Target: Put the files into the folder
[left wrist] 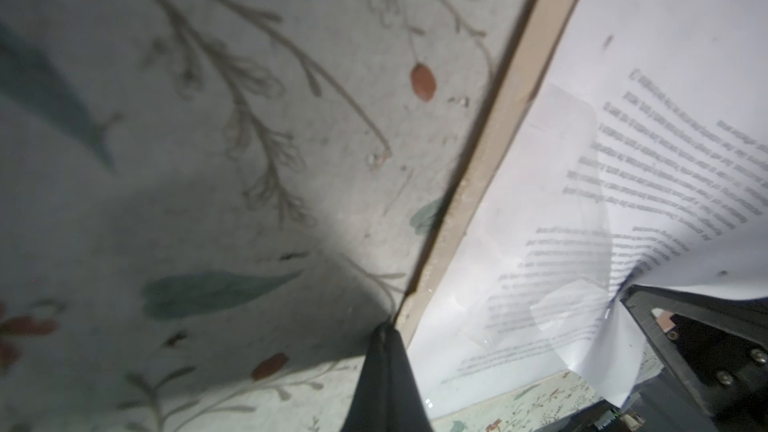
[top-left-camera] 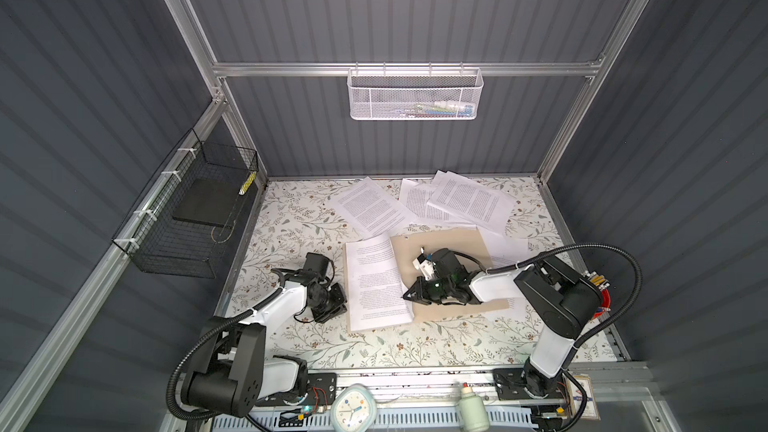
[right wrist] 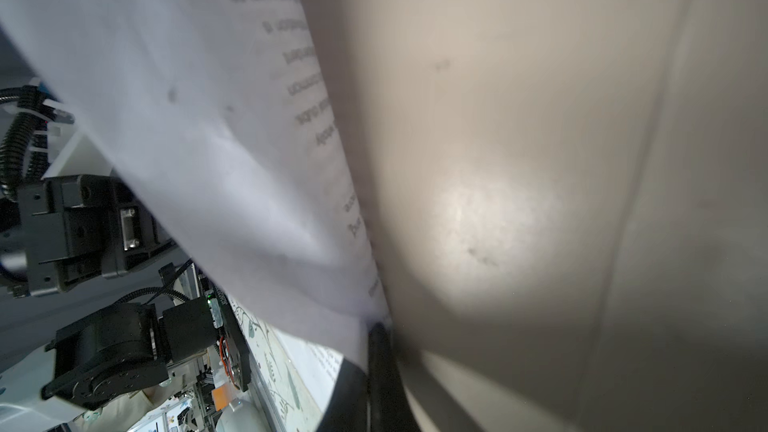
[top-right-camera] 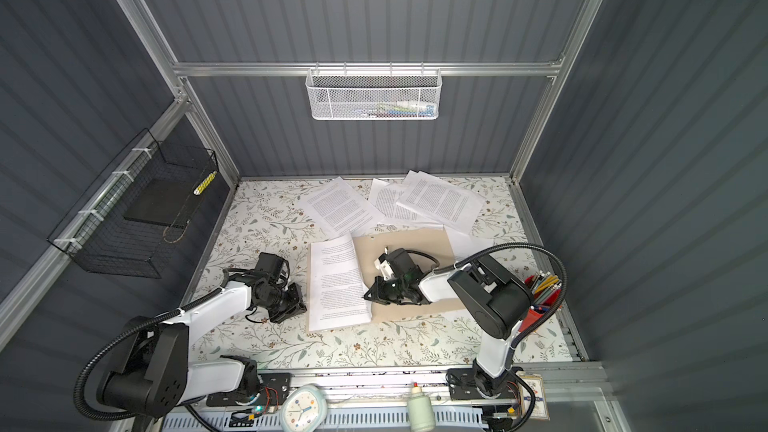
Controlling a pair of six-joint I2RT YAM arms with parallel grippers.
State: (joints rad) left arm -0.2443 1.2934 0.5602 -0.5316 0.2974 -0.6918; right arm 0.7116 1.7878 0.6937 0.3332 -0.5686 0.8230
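Tan cardboard marks out the folder point(top-left-camera: 453, 243), which lies open and flat near the middle of the flower-patterned table point(top-left-camera: 299, 222). One printed sheet point(top-left-camera: 374, 280) lies on the folder's left half and nearly covers it, so only a thin tan border shows along the left edge. The right gripper point(top-left-camera: 406, 295) reaches across the folder's right half, its jaws closed on the sheet's right edge. In the right wrist view the paper curves up from that pinch. The left gripper point(top-left-camera: 340, 307) sits low at the folder's left edge with its jaws closed. In the left wrist view its tips meet the tan border, but whether they pinch the cardboard I cannot tell. The other files point(top-left-camera: 469, 201) lie loose and overlapping at the table's far side, beyond the folder, and along its right edge.
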